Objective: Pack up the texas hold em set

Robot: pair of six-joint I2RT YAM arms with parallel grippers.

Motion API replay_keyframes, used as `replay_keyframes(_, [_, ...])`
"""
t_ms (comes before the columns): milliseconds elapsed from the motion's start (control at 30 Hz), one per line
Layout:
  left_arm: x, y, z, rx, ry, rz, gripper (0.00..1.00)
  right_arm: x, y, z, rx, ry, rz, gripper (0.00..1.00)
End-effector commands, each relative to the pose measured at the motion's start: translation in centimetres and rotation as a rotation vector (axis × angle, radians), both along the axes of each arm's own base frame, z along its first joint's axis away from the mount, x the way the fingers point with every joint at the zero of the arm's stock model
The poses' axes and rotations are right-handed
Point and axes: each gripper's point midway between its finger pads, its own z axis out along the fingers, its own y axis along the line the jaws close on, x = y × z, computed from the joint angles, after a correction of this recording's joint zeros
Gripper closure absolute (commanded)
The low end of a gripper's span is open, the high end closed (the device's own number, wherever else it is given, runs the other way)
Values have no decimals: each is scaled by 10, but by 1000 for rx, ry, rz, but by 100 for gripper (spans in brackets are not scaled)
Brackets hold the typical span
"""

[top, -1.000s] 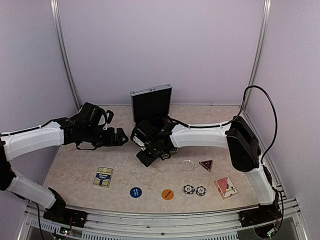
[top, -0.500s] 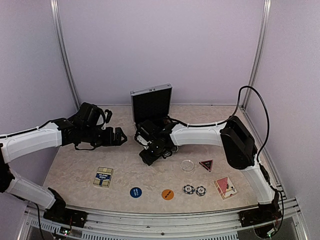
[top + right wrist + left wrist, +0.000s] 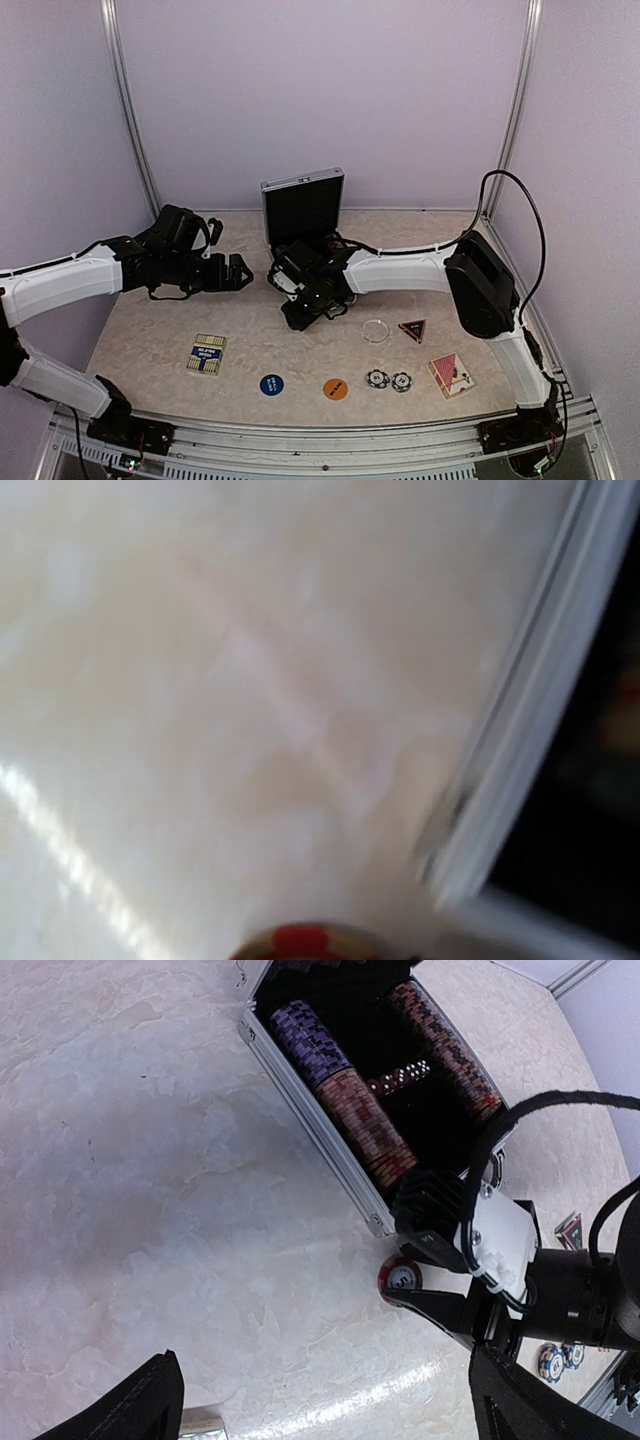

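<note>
The silver case (image 3: 302, 205) stands open at the back, its lid upright. In the left wrist view its tray (image 3: 300, 1080) holds rows of striped chips (image 3: 362, 1125). Just outside the case's near corner, my right gripper (image 3: 402, 1280) is shut on a red poker chip (image 3: 400, 1277) low over the table. That chip (image 3: 305, 945) shows blurred at the bottom of the right wrist view, beside the case's edge (image 3: 520, 740). My left gripper (image 3: 236, 272) hovers open and empty to the left of the case.
Along the front lie a blue-and-yellow card deck (image 3: 207, 353), a blue disc (image 3: 271, 384), an orange disc (image 3: 336, 388), two striped chips (image 3: 389, 380) and a red card deck (image 3: 452, 374). A clear disc (image 3: 375, 330) and a dark triangle (image 3: 412, 328) lie right of the right gripper.
My right gripper's jaws have closed in on the red chip, and the arm has shifted slightly toward the case. The left arm has stayed put.
</note>
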Motion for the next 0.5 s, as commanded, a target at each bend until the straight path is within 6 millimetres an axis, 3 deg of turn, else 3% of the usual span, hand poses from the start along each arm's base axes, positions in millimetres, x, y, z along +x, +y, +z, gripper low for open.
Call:
replay_keyframes(0, [1, 0, 6, -23, -16, 2, 1, -38, -19, -12, -97, 44, 43, 64])
replay_keyframes(400, [-10, -14, -1, -44, 1, -38, 1, -92, -66, -7, -141, 76, 79, 65])
replay_keyframes(467, [-12, -18, -2, -41, 5, -50, 1, -96, -71, -4, -144, 82, 84, 60])
